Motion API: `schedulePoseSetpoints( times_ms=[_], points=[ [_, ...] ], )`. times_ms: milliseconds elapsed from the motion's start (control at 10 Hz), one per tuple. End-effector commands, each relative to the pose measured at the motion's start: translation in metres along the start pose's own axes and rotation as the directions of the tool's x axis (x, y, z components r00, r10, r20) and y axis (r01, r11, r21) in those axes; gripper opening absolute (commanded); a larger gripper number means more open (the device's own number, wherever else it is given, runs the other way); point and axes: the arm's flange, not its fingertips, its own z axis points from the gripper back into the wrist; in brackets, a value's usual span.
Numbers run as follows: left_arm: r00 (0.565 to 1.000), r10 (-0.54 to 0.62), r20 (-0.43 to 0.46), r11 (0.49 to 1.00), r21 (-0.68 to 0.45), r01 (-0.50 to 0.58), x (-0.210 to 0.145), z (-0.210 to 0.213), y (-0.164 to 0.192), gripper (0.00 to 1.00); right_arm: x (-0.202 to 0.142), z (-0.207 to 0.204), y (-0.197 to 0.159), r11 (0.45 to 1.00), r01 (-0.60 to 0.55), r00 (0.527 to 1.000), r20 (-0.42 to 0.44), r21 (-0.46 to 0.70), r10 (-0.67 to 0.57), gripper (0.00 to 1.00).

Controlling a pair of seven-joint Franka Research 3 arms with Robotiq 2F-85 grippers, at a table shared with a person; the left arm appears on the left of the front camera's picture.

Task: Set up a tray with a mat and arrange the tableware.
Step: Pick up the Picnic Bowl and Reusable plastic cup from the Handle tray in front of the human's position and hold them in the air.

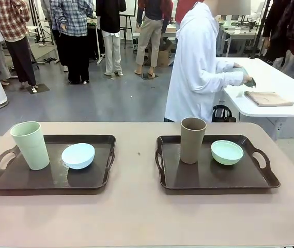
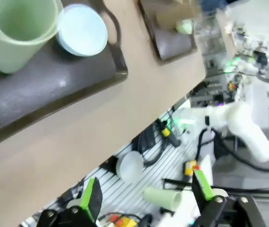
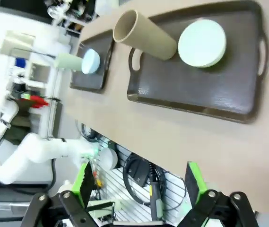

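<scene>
My left hand [image 2: 146,189] hangs wide open and empty past the near edge of the bench [image 1: 136,217]. My right hand [image 3: 139,176] is the same, spread with nothing between its pads. I judge that holding off there leaves the surface free for the person [image 1: 198,67], who stands turned to a white table [image 1: 291,77] beyond the far edge, where a folded tan mat [image 1: 268,98] lies. Toward the bench's left edge, the left tray [image 1: 33,180] carries the pale green tumbler [image 1: 30,144] at its left end, upright, with the light blue bowl [image 1: 78,155] just beside it. Toward the right edge, the right tray [image 1: 214,180] pairs the brown tumbler [image 1: 192,139] with the mint green bowl [image 1: 227,152]. Neither tray has a mat under its set, so that step looks undone.
</scene>
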Motion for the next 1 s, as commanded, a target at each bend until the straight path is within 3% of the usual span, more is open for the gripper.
schedulePoseSetpoints(
  times_ms=[0, 400, 600, 700, 900],
  points=[
    [0.993, 0.051, 0.109, 0.996, -0.074, -0.043, -0.007, 0.022, 0.019, 1.0, -0.07, -0.027, -0.035, 0.995, 0.023, 0.998, 0.054, 0.092, -0.028, 1.0],
    [0.97, 0.108, 0.217, 0.991, -0.106, -0.086, -0.046, 0.052, 0.039, 1.0, -0.075, -0.013, -0.059, 0.986, 0.058, 0.996, 0.061, 0.155, -0.068, 1.0],
    [0.978, 0.081, 0.19, 0.995, -0.079, -0.067, -0.046, 0.048, 0.033, 1.0, -0.064, -0.022, -0.049, 0.99, 0.053, 0.998, 0.022, 0.133, -0.056, 1.0],
    [0.97, 0.132, 0.203, 0.989, -0.086, -0.117, -0.044, 0.057, 0.041, 1.0, -0.056, 0.026, -0.072, 0.986, 0.078, 0.995, 0.05, 0.145, -0.086, 1.0],
    [0.97, 0.132, 0.203, 0.989, -0.086, -0.117, -0.044, 0.057, 0.041, 1.0, -0.056, 0.026, -0.072, 0.986, 0.078, 0.995, 0.05, 0.145, -0.086, 1.0]
  ],
)
